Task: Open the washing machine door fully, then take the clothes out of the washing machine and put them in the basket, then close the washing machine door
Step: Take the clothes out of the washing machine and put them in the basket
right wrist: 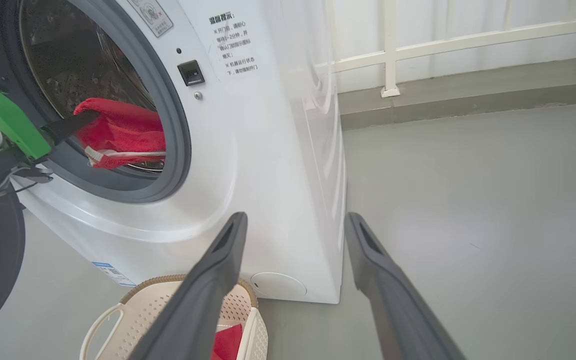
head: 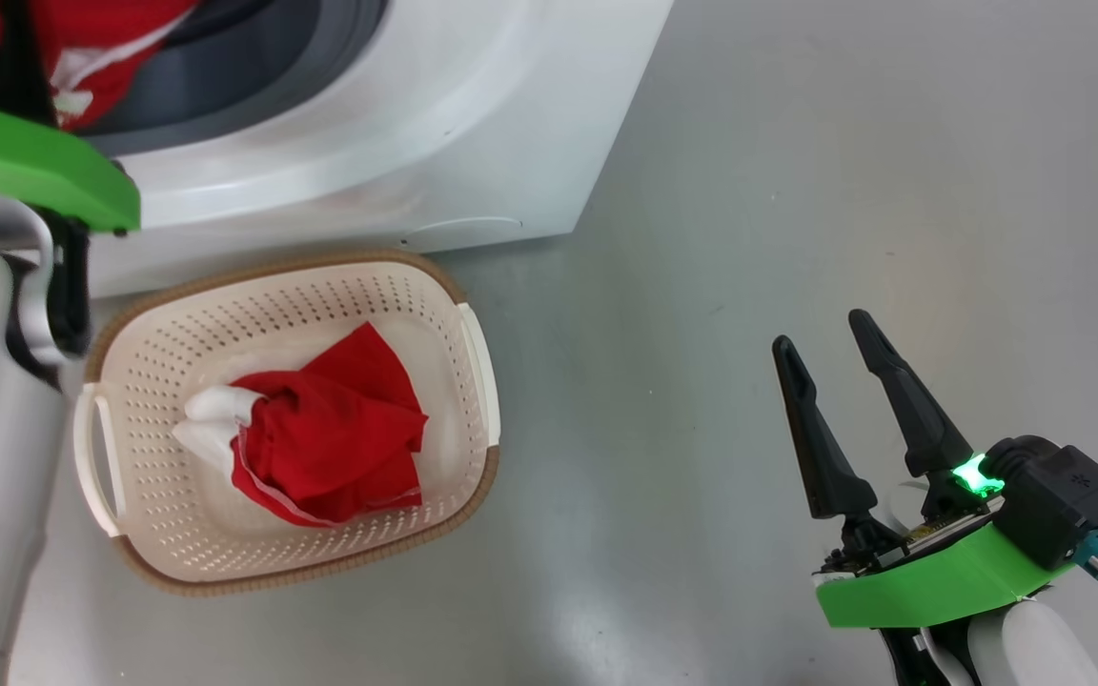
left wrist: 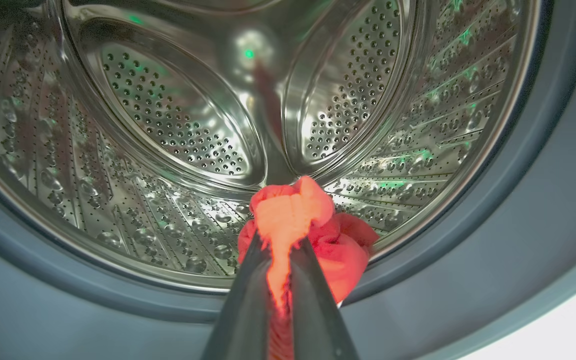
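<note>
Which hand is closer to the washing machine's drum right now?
Left. The left hand is at the mouth of the drum, shut on the red clothes. The right hand is open above the floor, off to the right of the washing machine and apart from it.

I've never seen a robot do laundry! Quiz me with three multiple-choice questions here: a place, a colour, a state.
1. Where does the basket stand?
A) on the floor before the washing machine
B) on a shelf
C) on a chair

2. What colour is the garment in the basket?
A) blue
B) red with white
C) black

3. How is the left gripper?
A) open, empty
B) shut on red cloth at the drum
C) holding a bottle

Answers: A, it sits on the floor by the washing machine; B, red fabric with white parts; B, it pinches red cloth.
</note>
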